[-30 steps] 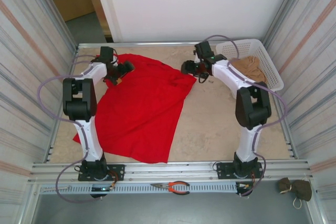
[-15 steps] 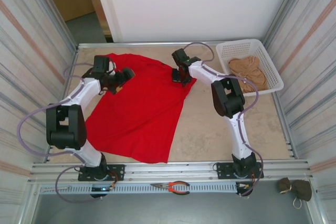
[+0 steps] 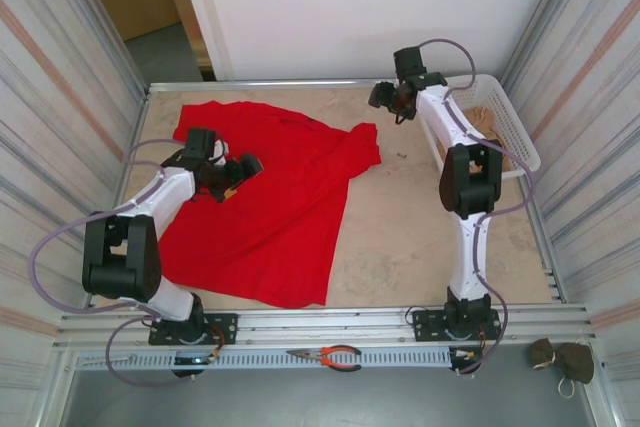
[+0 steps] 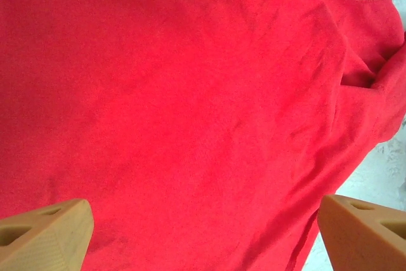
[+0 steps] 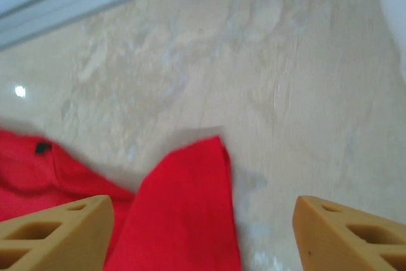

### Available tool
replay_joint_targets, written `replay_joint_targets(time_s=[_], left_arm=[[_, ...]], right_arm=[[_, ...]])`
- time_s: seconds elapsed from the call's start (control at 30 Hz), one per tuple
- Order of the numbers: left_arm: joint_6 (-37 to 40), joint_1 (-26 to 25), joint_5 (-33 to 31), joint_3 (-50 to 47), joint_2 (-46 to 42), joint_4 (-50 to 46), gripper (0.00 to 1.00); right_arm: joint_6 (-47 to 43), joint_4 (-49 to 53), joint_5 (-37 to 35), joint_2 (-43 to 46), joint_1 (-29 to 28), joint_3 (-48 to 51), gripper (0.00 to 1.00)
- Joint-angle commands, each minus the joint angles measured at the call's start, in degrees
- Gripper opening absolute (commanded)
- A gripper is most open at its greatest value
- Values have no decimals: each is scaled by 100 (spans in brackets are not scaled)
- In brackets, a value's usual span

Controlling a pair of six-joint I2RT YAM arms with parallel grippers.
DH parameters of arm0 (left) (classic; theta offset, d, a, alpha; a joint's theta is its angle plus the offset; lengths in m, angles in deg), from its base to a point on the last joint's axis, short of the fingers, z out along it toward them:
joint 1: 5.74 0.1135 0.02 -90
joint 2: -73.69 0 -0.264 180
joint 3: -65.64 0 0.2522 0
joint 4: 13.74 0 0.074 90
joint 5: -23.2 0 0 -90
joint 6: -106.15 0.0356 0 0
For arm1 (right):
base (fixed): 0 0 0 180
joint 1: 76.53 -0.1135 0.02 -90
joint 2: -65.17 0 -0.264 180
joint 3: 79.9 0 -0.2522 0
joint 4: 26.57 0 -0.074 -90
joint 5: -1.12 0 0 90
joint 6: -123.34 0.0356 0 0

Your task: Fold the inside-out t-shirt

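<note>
T-shirt (image 3: 272, 217) — flat under the left pincer (image 3: 243, 176)

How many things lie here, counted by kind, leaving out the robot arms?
Garments: 2, the red t-shirt and the tan garment
Baskets: 1, the white basket
Tools: 1, the pliers
Other: 1, the brown bundle
Total: 5

- t-shirt (image 3: 270, 207): plain bright red, with a small dark tag (image 5: 42, 148) by the collar;
- tabletop (image 3: 420, 227): pale beige, mottled;
- basket (image 3: 515, 132): white lattice; garment (image 3: 490, 119) inside it: tan-brown;
- left arm (image 3: 160, 197) and right arm (image 3: 450, 132): white with black joints; jaws: tan-orange;
- pliers (image 3: 335, 355): orange-red handles
</note>
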State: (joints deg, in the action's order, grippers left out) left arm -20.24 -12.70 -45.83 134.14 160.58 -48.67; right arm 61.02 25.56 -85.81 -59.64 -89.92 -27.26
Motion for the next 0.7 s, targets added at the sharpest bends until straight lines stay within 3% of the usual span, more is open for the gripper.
replay_joint_targets(time_s=[0.0, 0.13, 0.33, 0.53, 0.67], left_arm=[[230, 65, -224, -8, -7, -120, 92], [274, 308, -357, 10, 248, -104, 92], [546, 512, -456, 319, 682, -289, 92], [587, 534, -422, 441, 714, -414, 92], [593, 521, -303, 390, 425, -444, 92]], right_arm=[[-47, -204, 481, 808, -791, 1233, 73], [600, -1125, 645, 1266, -1687, 2609, 70], [1311, -1716, 748, 866, -2462, 3097, 64], [1661, -1792, 758, 642, -2297, 3639, 64], [1523, -1772, 838, 1006, -1702, 4310, 63]])
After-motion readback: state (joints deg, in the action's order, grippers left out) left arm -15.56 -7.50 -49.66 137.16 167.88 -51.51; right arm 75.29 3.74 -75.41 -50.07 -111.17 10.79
